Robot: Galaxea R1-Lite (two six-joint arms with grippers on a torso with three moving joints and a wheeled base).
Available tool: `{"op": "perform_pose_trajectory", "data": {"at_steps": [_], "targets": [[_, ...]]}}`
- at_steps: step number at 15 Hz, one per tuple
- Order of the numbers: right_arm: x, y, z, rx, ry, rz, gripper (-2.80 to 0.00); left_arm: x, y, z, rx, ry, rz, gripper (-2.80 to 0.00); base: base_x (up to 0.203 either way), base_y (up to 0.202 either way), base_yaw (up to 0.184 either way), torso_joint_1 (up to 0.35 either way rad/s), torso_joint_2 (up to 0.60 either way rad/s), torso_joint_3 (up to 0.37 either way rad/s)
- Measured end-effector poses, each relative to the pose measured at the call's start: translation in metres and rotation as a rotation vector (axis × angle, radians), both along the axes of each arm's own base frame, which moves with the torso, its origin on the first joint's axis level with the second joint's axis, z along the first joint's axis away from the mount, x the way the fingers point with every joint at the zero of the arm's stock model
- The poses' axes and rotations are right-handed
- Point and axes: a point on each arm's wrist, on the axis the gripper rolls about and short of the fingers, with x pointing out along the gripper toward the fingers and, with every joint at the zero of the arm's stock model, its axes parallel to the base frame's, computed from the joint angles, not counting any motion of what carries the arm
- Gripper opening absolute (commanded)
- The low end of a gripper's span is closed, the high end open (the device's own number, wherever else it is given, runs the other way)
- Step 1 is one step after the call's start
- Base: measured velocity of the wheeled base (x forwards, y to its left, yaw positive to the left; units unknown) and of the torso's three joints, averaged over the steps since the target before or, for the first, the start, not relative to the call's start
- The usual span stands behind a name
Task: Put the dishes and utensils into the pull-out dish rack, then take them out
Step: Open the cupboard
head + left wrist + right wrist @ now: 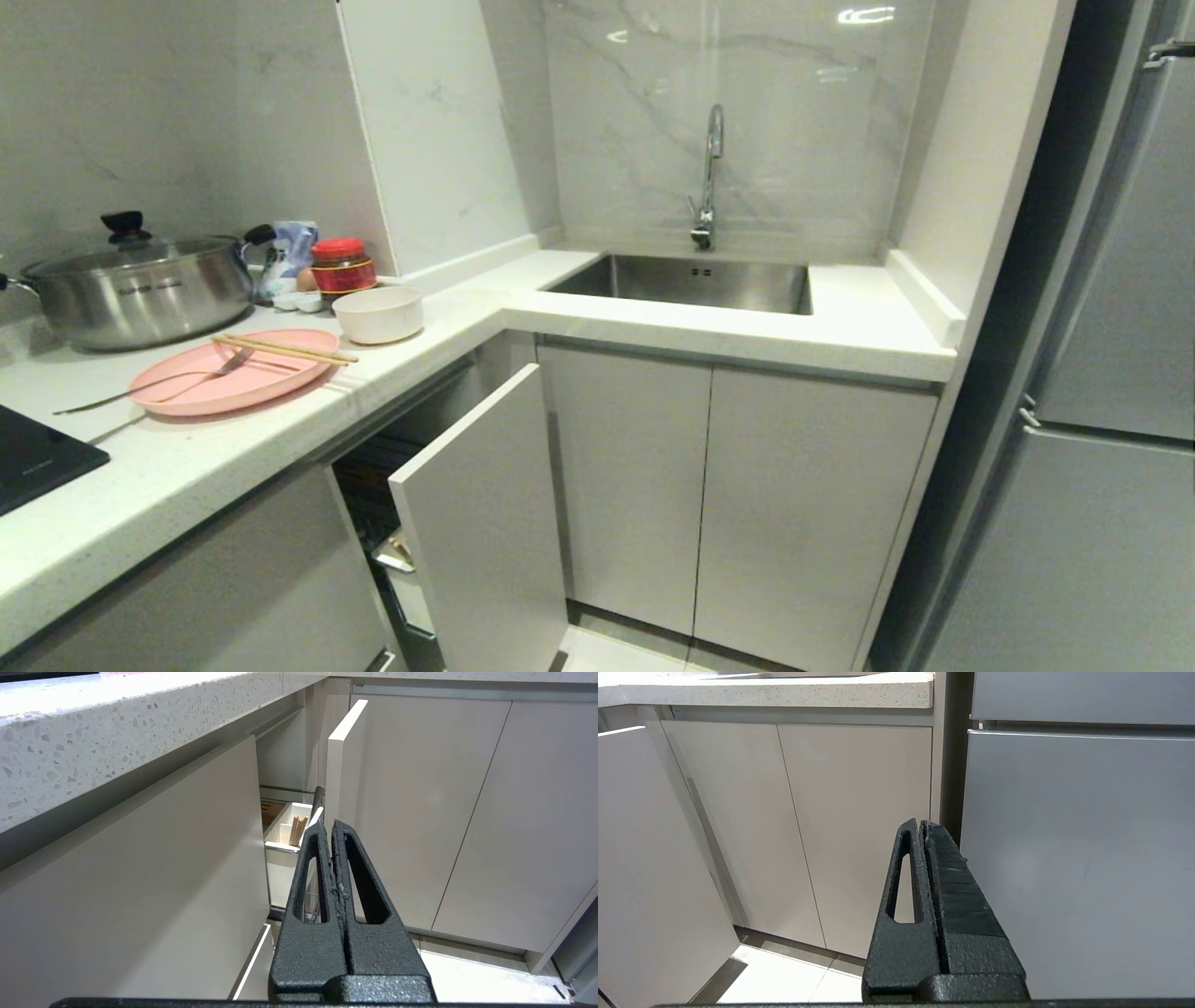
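On the left counter lies the pink oval plate (233,383). The wooden chopsticks (285,349) rest across its far rim and the silver fork (149,389) lies on it, handle pointing left. The off-white bowl (378,314) stands just behind the plate. Below the counter the pull-out dish rack (373,485) is drawn partway out behind its white cabinet front (476,523). Its white utensil holder (286,837) holds some wooden sticks (297,830). My left gripper (327,823) hangs shut and empty in front of the rack. My right gripper (920,823) hangs shut and empty near the fridge. Neither arm shows in the head view.
A lidded steel pot (140,289), a red-lidded jar (343,264) and small items stand at the back of the counter. A black hob (37,457) sits at the near left. The sink (691,282) with faucet (709,177) is ahead and a grey fridge (1111,373) is on the right.
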Motion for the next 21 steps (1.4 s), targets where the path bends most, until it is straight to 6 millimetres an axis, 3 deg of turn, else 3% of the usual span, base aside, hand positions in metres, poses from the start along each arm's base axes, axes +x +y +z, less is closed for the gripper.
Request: {"op": "perform_pose_trajectory", "data": {"at_steps": [11, 13, 15, 19, 21], "targets": [[0.000, 0.000, 0.000, 0.000, 0.000, -0.001, -2.80, 0.000, 0.000, 0.000, 0.009, 0.000, 0.001, -2.80, 0.000, 0.000, 0.000, 0.000, 0.00, 0.000], [0.000, 0.000, 0.000, 0.000, 0.000, 0.000, -2.80, -0.003, 0.000, 0.009, 0.006, -0.020, 0.002, -2.80, 0.000, 0.000, 0.000, 0.000, 0.00, 0.000], [0.000, 0.000, 0.000, 0.000, 0.000, 0.000, -2.80, -0.017, 0.000, 0.043, 0.011, -0.100, 0.003, -2.80, 0.000, 0.000, 0.000, 0.000, 0.00, 0.000], [0.000, 0.000, 0.000, 0.000, 0.000, 0.000, -2.80, -0.068, 0.000, 0.146, 0.012, -0.265, 0.004, -2.80, 0.000, 0.000, 0.000, 0.000, 0.00, 0.000], [0.000, 0.000, 0.000, 0.000, 0.000, 0.000, -2.80, -0.084, 0.000, 0.198, 0.014, -0.312, 0.004, -2.80, 0.000, 0.000, 0.000, 0.000, 0.00, 0.000]]}}
